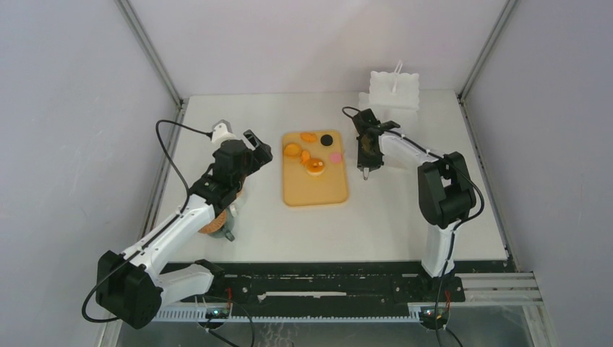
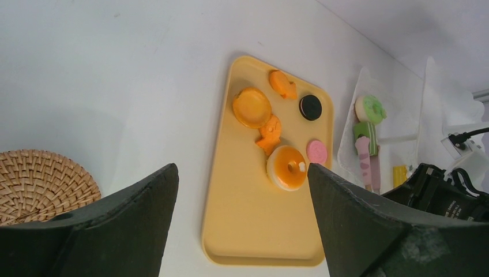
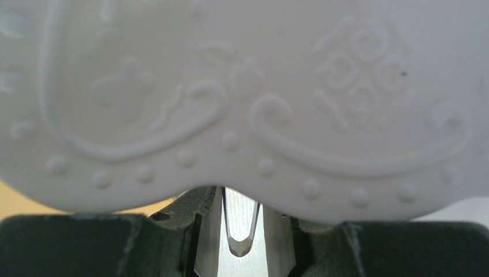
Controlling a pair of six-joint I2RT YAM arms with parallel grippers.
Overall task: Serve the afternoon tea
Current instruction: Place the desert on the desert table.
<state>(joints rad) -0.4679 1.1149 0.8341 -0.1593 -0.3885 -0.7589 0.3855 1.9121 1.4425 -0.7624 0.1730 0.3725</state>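
Pastries lie on the tan board (image 2: 259,231): an orange tart (image 2: 252,107), a black round (image 2: 310,107), a pink round (image 2: 316,152) and an orange-glazed ring (image 2: 286,167). A green donut (image 2: 369,108) and a yellow wedge (image 2: 399,173) rest on a white plate (image 2: 350,147) right of the board. My left gripper (image 2: 242,167) hangs open and empty over the table, left of the board's back half. My right gripper (image 1: 367,148) hovers over the white plate (image 3: 242,86), shut on thin tongs (image 3: 241,239). A cork coaster (image 2: 40,179) lies to the left.
A white tiered stand (image 1: 394,87) is at the back right of the table. Under the left arm, the coaster (image 1: 212,223) has what looks like a grey mug (image 1: 231,230) beside it. Grey walls enclose the table on both sides.
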